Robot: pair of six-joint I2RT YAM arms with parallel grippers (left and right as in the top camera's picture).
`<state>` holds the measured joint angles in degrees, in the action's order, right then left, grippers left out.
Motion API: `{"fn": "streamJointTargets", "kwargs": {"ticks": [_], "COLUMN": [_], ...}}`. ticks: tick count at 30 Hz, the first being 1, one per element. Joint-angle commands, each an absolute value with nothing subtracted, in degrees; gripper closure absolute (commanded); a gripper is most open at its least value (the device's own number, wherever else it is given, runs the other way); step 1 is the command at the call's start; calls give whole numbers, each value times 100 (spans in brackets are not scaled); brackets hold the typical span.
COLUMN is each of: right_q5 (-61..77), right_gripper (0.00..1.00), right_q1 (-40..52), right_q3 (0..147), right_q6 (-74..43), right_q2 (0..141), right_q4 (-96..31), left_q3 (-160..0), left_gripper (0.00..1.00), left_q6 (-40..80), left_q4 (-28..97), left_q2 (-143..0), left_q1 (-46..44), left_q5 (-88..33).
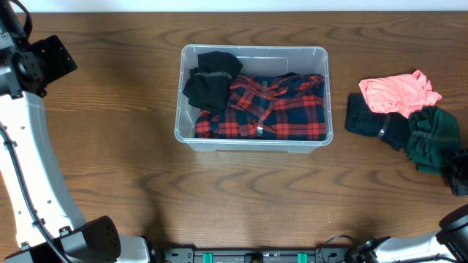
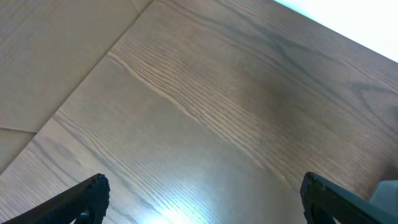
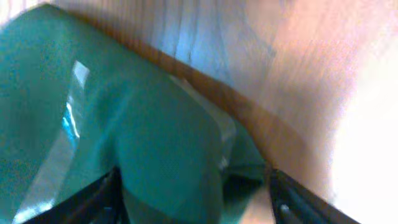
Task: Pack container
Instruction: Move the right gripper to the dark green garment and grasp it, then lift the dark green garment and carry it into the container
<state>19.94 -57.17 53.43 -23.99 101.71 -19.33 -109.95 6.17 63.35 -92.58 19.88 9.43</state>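
Two garments (plaid shirt [image 1: 281, 109], black top [image 1: 210, 82]) lay in the container [image 1: 248, 144] at mid-table. Right gripper [image 3: 194, 186] straddled the green garment [image 3: 155, 137], well right of the container, fingers apart around a fold; whether they pinched it could not be told. Judged best: close on a thick bunch, lift clear of the pink top [image 1: 398, 91] alongside before crossing the rim. Left gripper [image 2: 203, 193] hung wide open over the table [image 2: 205, 93].

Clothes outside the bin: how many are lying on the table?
3, all right of the bin: a pink garment at the back, a black garment partly under it, and a dark green garment nearest the table's right edge. More may be hidden beneath.
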Motion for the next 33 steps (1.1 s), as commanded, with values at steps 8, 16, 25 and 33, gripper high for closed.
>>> {"fn": "streamJointTargets", "kwargs": {"ticks": [8, 16, 25, 33], "right_q5": [1822, 2047, 2836, 3719], "right_gripper": [84, 99, 99, 99], "right_q1": [-5061, -4925, -4923, -4755], "right_q3": [5301, 5323, 5422, 5686], "right_q6": [-2309, -2307, -2357, -2303], "right_q2": [10326, 10232, 9076, 7376], "right_q4": [-1503, -1570, -1931, -2484], "left_q3": [-10973, -10973, -10973, -10973], "left_gripper": [2, 2, 2, 2], "left_q6": [668, 668, 668, 668], "left_q4": [6361, 6361, 6361, 6361], "left_q2": [-9242, -9242, -9242, -9242], "left_q1": [2018, 2018, 2018, 2018], "left_q5": [991, 991, 991, 991]}}
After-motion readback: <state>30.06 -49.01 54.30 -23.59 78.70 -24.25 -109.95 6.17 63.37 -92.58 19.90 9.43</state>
